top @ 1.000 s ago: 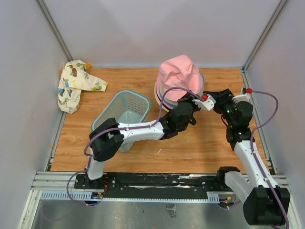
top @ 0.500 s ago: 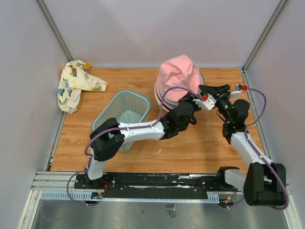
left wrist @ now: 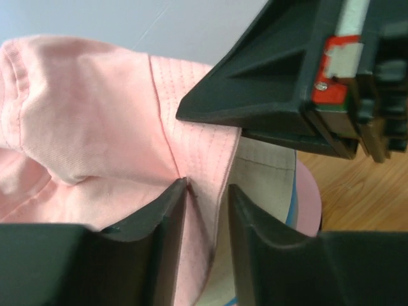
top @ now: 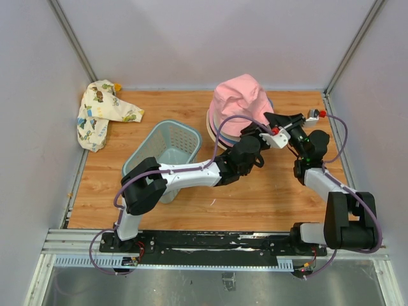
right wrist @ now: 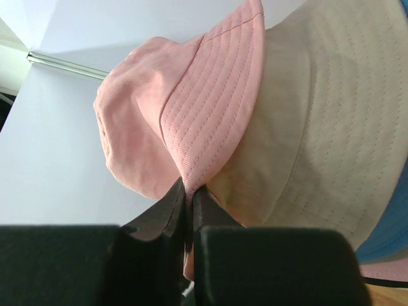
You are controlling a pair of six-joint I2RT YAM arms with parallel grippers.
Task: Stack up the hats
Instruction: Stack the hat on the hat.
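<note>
The hats form a pile at the back right, topped by a pink hat. Under it lie a beige hat, a teal one and another pink brim. My right gripper is shut on the near edge of the top pink brim; from above, the right gripper meets the pile's front right rim. My left gripper sits just beside it with its jaws slightly apart. The pink brim hangs loose between them, and the left gripper is almost touching the right one.
A blue-grey mesh basket stands upright on the wood near the left arm's forearm. A cartoon-print cloth is bunched in the back left corner. Grey walls close in both sides and the back. A small scrap lies mid-table.
My right gripper has moved in to the pile's front rim and shut on the pink brim. My left gripper's jaws, shut before, have parted a little.
</note>
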